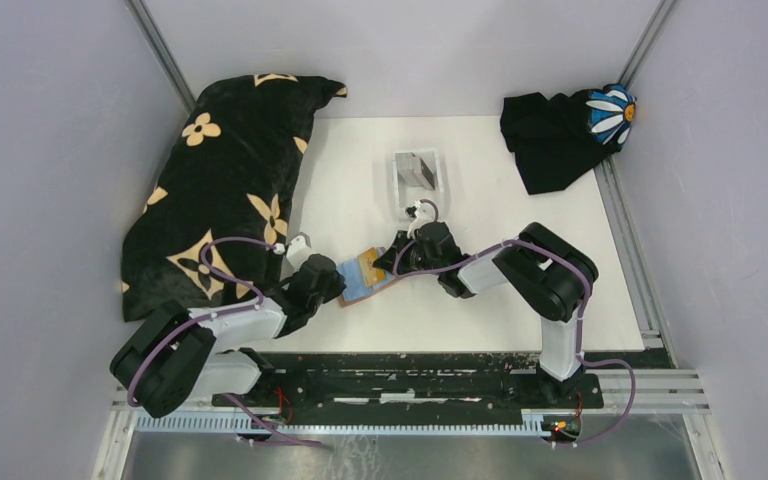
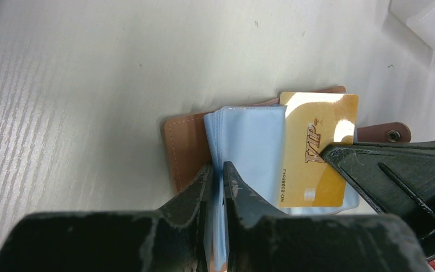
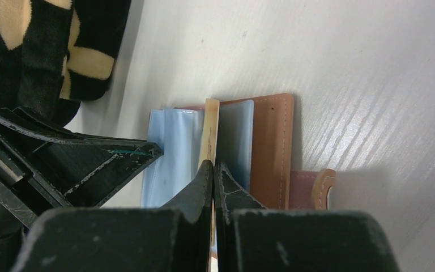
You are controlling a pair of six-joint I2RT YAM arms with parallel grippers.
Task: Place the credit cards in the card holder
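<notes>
The tan-brown card holder [image 1: 352, 292] lies open mid-table, its pale blue plastic sleeves [image 2: 249, 141] fanned up. My left gripper [image 2: 220, 170] is shut on the edge of those sleeves, and the brown leather cover [image 2: 182, 144] shows behind it. A gold credit card [image 2: 317, 150] marked VIP lies over the sleeves. My right gripper [image 3: 213, 167] is shut on this card, which appears edge-on [image 3: 210, 127] in the right wrist view, standing with blue sleeve on both sides. Dark credit cards [image 1: 418, 168] lie further back.
The dark cards rest in a small white tray [image 1: 400, 192] behind the grippers. A black cushion with yellow flowers [image 1: 225, 190] fills the left side. A black cloth with a daisy [image 1: 560, 135] sits at the back right. The holder's snap tab [image 2: 393, 135] sticks out sideways.
</notes>
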